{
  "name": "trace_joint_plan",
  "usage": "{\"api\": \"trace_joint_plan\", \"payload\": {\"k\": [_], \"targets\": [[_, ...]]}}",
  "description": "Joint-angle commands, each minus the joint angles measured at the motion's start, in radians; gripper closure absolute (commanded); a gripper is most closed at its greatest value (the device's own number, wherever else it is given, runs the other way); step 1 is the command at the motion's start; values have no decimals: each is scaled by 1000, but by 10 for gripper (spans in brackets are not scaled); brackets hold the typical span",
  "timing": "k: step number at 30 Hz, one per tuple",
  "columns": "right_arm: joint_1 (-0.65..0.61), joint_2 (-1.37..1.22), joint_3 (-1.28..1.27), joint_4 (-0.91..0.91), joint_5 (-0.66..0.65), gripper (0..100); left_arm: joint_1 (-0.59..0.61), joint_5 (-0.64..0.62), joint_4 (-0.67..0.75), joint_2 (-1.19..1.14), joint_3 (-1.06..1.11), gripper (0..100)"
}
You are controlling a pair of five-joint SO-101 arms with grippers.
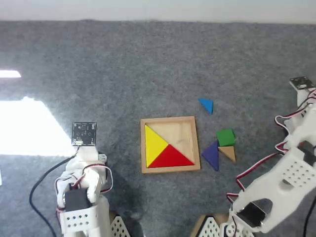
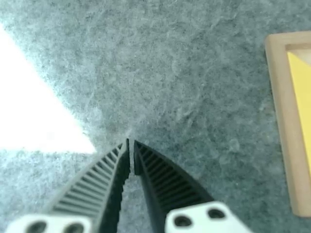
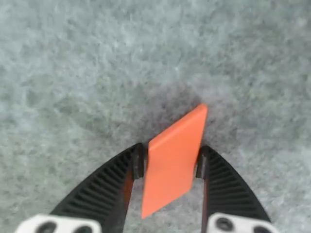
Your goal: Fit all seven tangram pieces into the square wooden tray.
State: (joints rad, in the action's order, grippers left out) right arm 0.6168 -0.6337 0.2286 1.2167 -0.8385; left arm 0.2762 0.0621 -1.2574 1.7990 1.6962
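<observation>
The square wooden tray (image 1: 170, 120) is placed near the middle of the grey desk (image 1: 123, 64). Inside it two large pieces are laid flat: a yellow triangle (image 1: 154, 144) along the side nearer to the left arm (image 1: 81, 200), and a red triangle (image 1: 171, 157) along the near side. The two are touching along one edge, and bare wood is seen in the rest of the tray.

Four pieces are found on the desk on the side of the right arm (image 1: 284, 180). A green square (image 1: 225, 137), a purple triangle (image 1: 212, 155) and a tan triangle (image 1: 228, 153) are grouped just beside the tray and touch one another. A small blue triangle (image 1: 207, 105) lies alone, farther back, apart from the tray.

An orange parallelogram (image 3: 174, 158) is gripped between the right jaws and is held tilted above the bare desk.

The left jaws are closed on nothing, with the tips together, over the desk. A bright patch of light (image 1: 29, 128) is seen on the desk beside them.
</observation>
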Motion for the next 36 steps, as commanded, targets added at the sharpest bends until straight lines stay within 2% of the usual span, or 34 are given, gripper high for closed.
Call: {"api": "trace_joint_plan", "payload": {"k": [1, 4, 9, 11, 16, 21, 26, 29, 36], "targets": [[-12, -35, 38, 8, -20, 892, 8, 0, -3, 18, -13, 986], [-16, -48, 41, 2, -26, 996, 8, 0, -3, 18, -13, 986], [-25, 35, 41, 22, -32, 991, 8, 0, -3, 18, -13, 986], [-70, 108, 41, 68, -34, 991, 8, 0, -3, 18, -13, 986], [-311, 312, 41, 196, -37, 991, 8, 0, -3, 18, -13, 986], [-687, 453, 41, 257, -40, 991, 8, 0, -3, 18, -13, 986], [-1035, 455, 34, 220, -40, 991, 8, 0, -3, 18, -13, 986], [-1112, 387, 34, 188, -41, 991, 8, 0, -3, 18, -13, 986], [-1170, 216, 34, 151, -95, 991, 8, 0, -3, 18, -13, 986]]}}
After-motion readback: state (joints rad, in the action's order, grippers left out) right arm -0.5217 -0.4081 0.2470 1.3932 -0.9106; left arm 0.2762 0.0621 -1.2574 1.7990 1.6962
